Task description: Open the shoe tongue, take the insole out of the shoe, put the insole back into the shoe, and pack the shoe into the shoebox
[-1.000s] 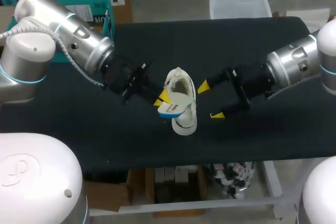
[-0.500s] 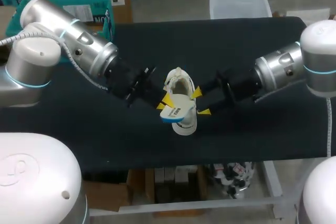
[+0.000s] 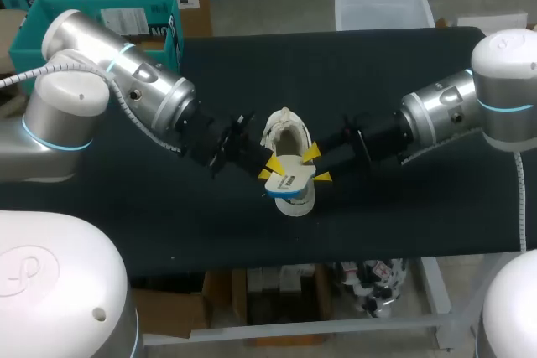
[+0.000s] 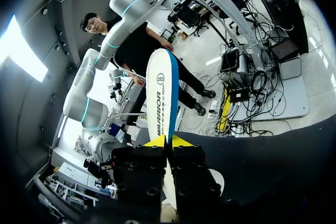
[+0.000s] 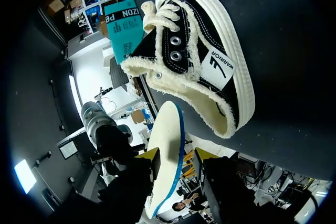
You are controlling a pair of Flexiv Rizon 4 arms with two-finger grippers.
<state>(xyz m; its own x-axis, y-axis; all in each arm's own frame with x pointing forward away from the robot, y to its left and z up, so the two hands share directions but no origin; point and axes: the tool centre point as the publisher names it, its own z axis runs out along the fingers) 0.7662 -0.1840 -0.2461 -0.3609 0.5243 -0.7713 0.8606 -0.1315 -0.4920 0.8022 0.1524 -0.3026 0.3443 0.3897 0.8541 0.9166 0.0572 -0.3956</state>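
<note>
A black-and-cream canvas shoe lies on the black table near its middle, its opening facing up. Just above its heel end, my left gripper is shut on one end of a white insole with a blue edge. The left wrist view shows the insole standing straight out from that gripper. My right gripper comes in from the other side. The insole sits between its yellow tips, with a small gap on one side. The shoe lies just ahead of it.
A teal box stands at the table's back left corner. At the back edge right of centre is a translucent plastic bin. Bare black cloth stretches in front of the shoe and to the right.
My right gripper has moved left to the insole and its fingers have narrowed around it. My left gripper has carried the insole slightly right and down over the shoe's heel.
</note>
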